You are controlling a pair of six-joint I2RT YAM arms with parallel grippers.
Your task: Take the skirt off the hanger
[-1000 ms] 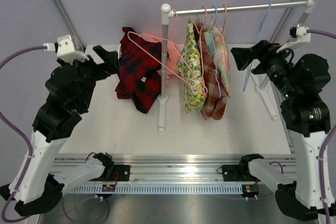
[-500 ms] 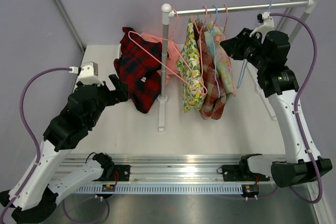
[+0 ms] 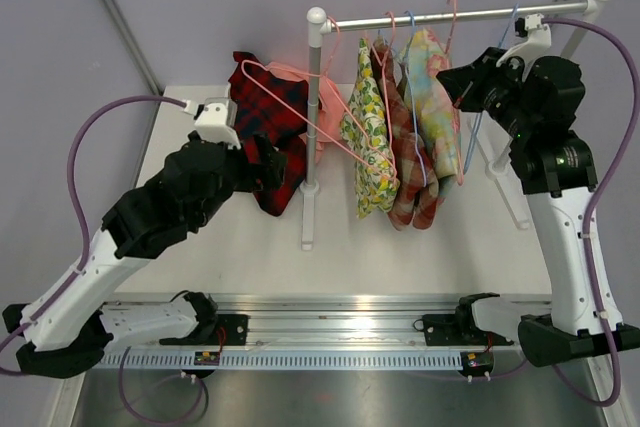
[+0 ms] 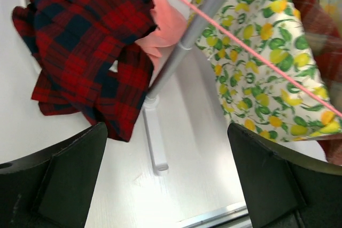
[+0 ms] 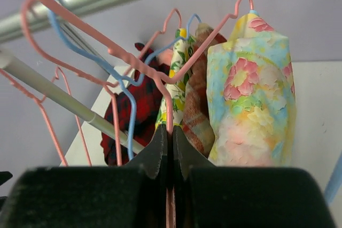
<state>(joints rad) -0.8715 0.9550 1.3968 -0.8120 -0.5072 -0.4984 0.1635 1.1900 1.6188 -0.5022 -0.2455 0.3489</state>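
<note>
A pastel floral skirt hangs from a pink wire hanger, its hook lifted above the rail. My right gripper is shut on that hanger's wire, just below the hook, with the skirt right beside its fingers. The skirt hangs tilted, its lower end swung to the right. My left gripper stands wide open high over the table, by the red tartan cloth, holding nothing.
A lemon-print skirt and an orange plaid one hang beside the floral one. A bare blue hanger hangs at the right. The rack's post and foot stand mid-table. Another pink hanger hangs from the rail in front of the tartan cloth.
My right gripper has reached the rail and shut on the pink hanger; the floral skirt has swung right. My left arm has moved right and lower, toward the rack's foot, still open.
</note>
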